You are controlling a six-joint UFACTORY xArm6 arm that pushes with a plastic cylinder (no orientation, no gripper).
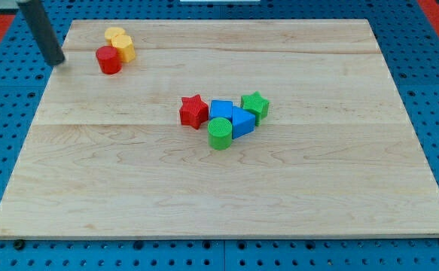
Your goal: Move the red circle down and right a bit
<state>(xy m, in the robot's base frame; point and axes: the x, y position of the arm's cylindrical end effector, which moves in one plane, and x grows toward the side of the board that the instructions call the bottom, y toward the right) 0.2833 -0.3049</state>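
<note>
The red circle lies near the board's top left corner. It touches two yellow blocks, one above it and one to its right. My dark rod comes down from the view's top left, and my tip rests at the board's left edge, a short way left of the red circle and apart from it.
A cluster sits near the board's middle: a red star, a blue cube, a blue triangle, a green circle and a green star. The wooden board lies on a blue pegboard.
</note>
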